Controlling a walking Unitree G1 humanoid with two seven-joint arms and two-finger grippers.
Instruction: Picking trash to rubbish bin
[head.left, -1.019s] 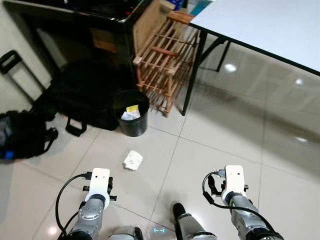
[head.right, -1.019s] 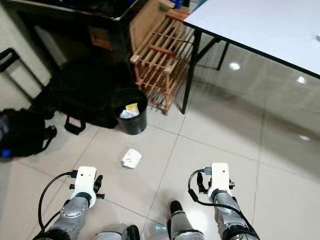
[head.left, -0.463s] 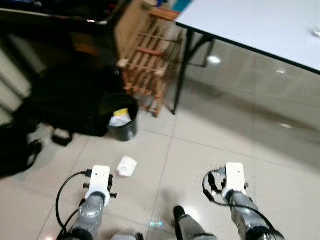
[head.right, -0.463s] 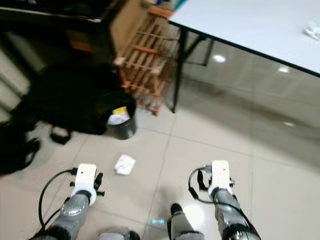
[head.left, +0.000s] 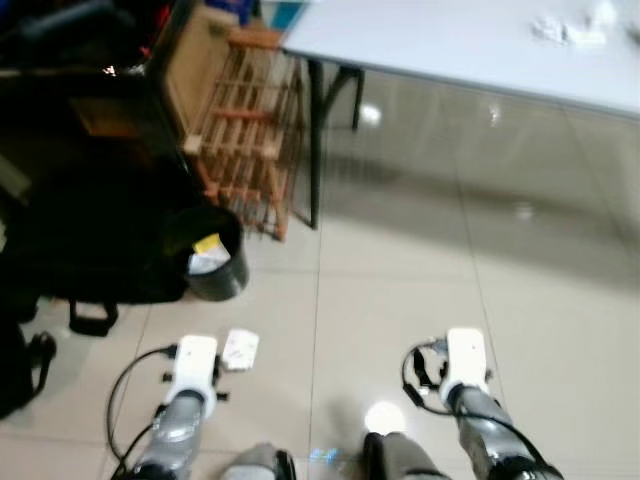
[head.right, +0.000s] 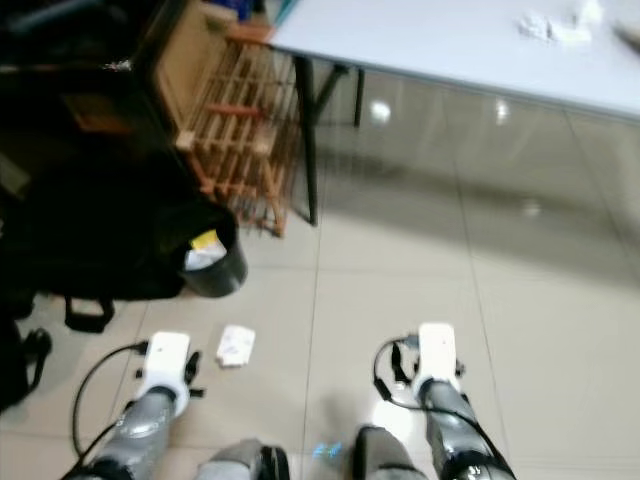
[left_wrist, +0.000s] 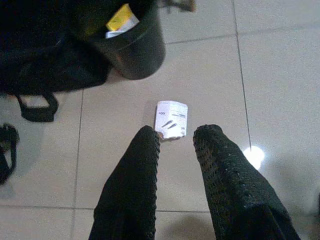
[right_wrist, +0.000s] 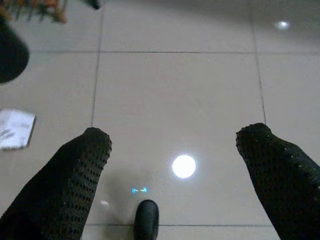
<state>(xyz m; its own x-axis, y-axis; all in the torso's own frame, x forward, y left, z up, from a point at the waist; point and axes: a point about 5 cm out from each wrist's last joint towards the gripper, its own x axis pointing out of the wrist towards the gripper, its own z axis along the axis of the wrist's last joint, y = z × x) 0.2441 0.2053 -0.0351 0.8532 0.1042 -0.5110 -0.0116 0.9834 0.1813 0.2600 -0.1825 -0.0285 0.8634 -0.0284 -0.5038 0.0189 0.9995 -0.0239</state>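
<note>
A white crumpled packet (head.left: 240, 349) lies on the tiled floor, just right of my left wrist (head.left: 195, 362). In the left wrist view the packet (left_wrist: 171, 118) sits on the floor just beyond the tips of my left gripper (left_wrist: 177, 137), which is open with nothing between its fingers. The black round rubbish bin (head.left: 215, 266) stands a little farther away on the left, with yellow and white rubbish inside (left_wrist: 120, 21). My right gripper (right_wrist: 175, 137) hangs wide open over bare tiles, with the packet (right_wrist: 15, 130) off to one side.
A black bag (head.left: 90, 250) with a strap lies against the bin. A wooden slatted rack (head.left: 245, 135) leans beside a white table (head.left: 440, 45) with black legs; white scraps (head.left: 565, 28) lie on its top. Open tiled floor spreads to the right.
The whole picture has swung and blurred, so the camera has moved; bin and rack now sit farther left and the packet nearer my left wrist. Both arms have moved with the camera.
</note>
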